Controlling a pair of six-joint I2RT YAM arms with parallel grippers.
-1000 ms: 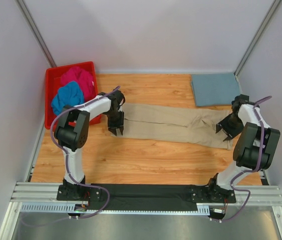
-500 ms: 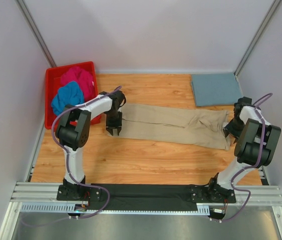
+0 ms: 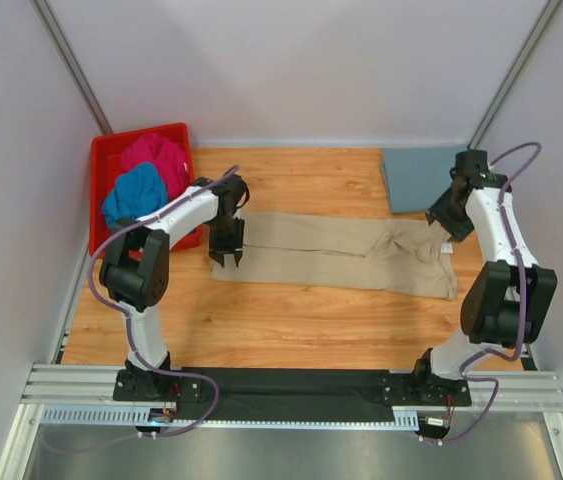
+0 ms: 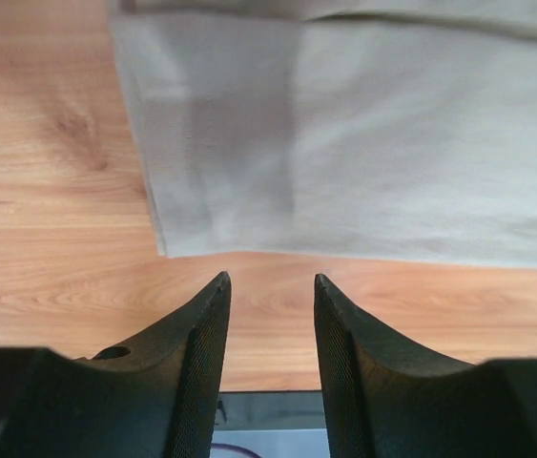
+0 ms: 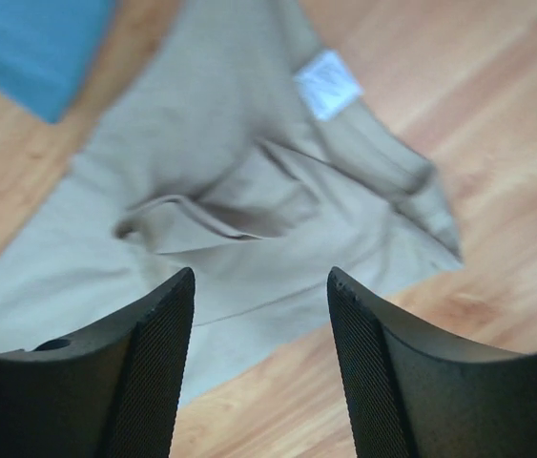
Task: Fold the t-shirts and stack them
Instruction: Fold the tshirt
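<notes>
While both arms hung over the table (image 3: 291, 310), neither held anything. My left gripper (image 4: 268, 277) stood with its jaws spread and nothing between them, just above the near-left corner of the beige t-shirt (image 3: 341, 252) and not touching the cloth. My right gripper (image 5: 260, 272) was likewise parted and empty, poised over the shirt's other end.

Beige shirt: lay flat mid-table, between my two arms, already folded in lengthwise to a long narrow strip. Long axis ran left to right, roughly along the table's near edge, with the right end sagging a little nearer. The straight hem pointed to my left. The collar end, with the white label (image 5: 328, 84) and bunched sleeve folds, pointed to my right. That end looked untidy.

Farther back, right corner: the grey-blue t-shirt (image 3: 416, 175) sat folded into a neat rectangle, apart from the beige one. I judged it finished and the base of the stack.

Far left: the red bin (image 3: 141, 135) held the magenta t-shirt (image 3: 156, 152) and the bright blue t-shirt (image 3: 133, 195), both crumpled and unfolded.

Reckoning: one shirt done and one half folded, needing cross folds and then stacking. Two not yet begun.
</notes>
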